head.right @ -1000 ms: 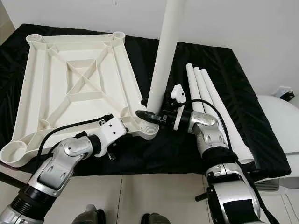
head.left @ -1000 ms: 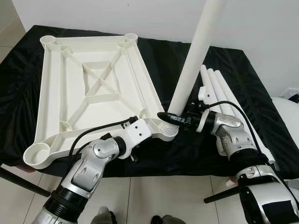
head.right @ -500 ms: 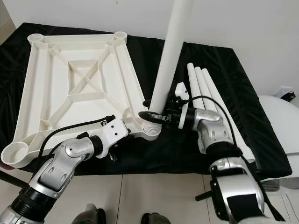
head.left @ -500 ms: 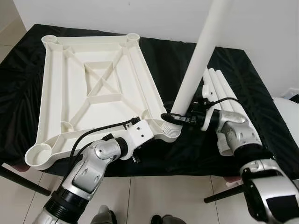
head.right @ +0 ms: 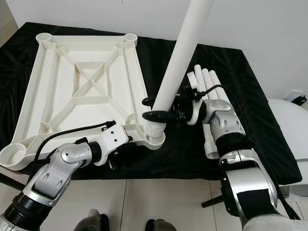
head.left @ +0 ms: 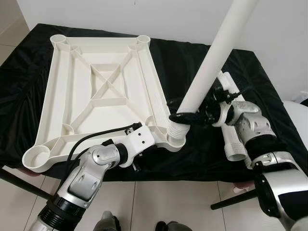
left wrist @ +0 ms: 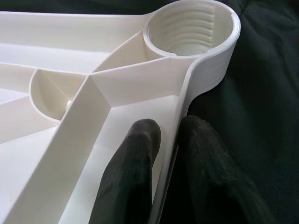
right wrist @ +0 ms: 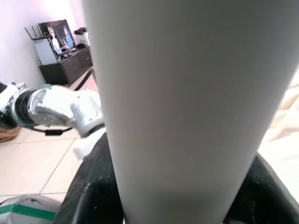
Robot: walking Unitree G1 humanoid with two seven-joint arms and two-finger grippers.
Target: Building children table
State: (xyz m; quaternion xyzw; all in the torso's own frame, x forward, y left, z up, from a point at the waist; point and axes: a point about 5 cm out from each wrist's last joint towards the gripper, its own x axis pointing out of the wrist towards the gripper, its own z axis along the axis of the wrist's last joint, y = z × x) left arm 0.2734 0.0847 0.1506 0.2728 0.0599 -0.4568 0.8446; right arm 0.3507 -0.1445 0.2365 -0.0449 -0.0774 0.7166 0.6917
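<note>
Tabletop (head.left: 96, 91) lies upside down on black-draped desk (head.left: 29, 57), ribs and corner sockets facing up. Left tool (left wrist: 163, 154) pinches near rim just beside near corner socket (head.left: 177, 133), likely to steady top. Leg (head.left: 211, 57) held tilted at that socket, threaded end coming out; right tool (head.right: 161, 115) clamped round its base, apparently to lift it out. Spare legs (head.right: 211, 91) lie beside, right.

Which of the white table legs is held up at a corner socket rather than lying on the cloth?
The leg held by the right gripper: it is held tilted, its threaded end coming out of the tabletop's near-right corner socket. The spare legs lie flat beside it.
</note>
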